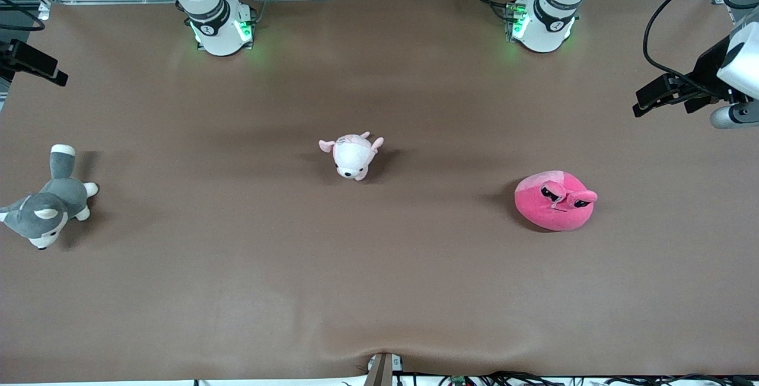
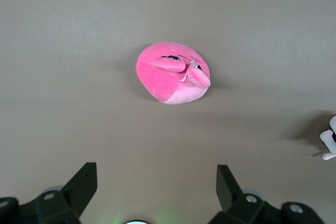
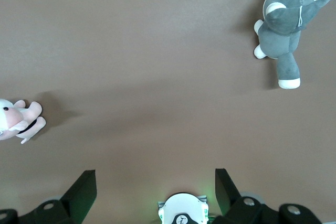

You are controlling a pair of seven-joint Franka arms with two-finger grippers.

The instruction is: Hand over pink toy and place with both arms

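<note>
The pink toy (image 1: 555,200), a hot-pink round plush with black angry eyes, lies on the brown table toward the left arm's end. In the left wrist view the pink toy (image 2: 173,73) shows well ahead of the fingers, untouched. My left gripper (image 2: 156,167) hangs high over the table at the left arm's end, open and empty; the front view catches the left gripper (image 1: 643,101) at its edge. My right gripper (image 3: 155,172) is also open and empty, high over the right arm's end, and the right gripper (image 1: 56,76) shows at the front view's other edge.
A small pale pink-and-white puppy plush (image 1: 353,156) lies mid-table. A grey-and-white husky plush (image 1: 50,202) lies at the right arm's end. The arms' bases (image 1: 220,30) stand along the table's back edge. Bare brown table (image 1: 379,279) spreads toward the front camera.
</note>
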